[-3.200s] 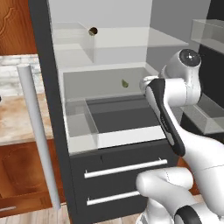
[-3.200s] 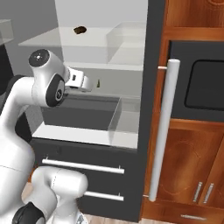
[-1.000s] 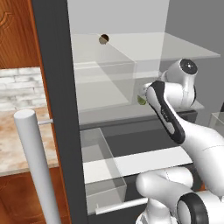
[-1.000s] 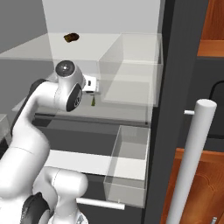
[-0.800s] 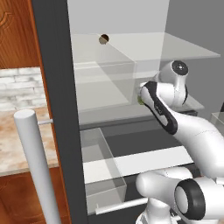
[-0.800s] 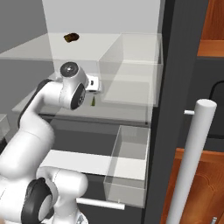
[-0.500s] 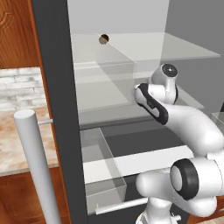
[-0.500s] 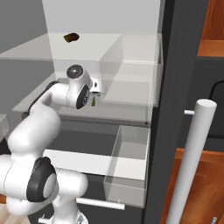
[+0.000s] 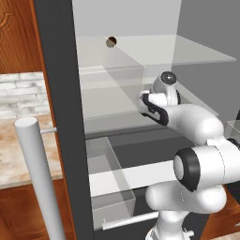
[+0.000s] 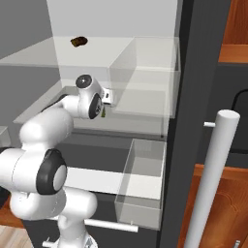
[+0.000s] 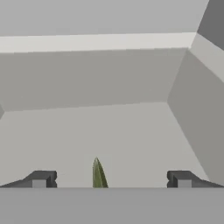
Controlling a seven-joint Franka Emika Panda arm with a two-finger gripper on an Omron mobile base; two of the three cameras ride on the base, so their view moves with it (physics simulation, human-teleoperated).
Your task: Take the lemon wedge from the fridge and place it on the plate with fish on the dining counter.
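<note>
Left base view: the arm reaches deep into the open fridge at mid-shelf height. Right base view: the lemon wedge sits just beyond the wrist. Hand view: the fingers stand wide apart, wedge at six o'clock between them, positioned for closing.

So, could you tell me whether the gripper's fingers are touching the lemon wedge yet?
Apart. In the hand view the lemon wedge stands between the open fingertips, with clear gaps on both sides.
</note>
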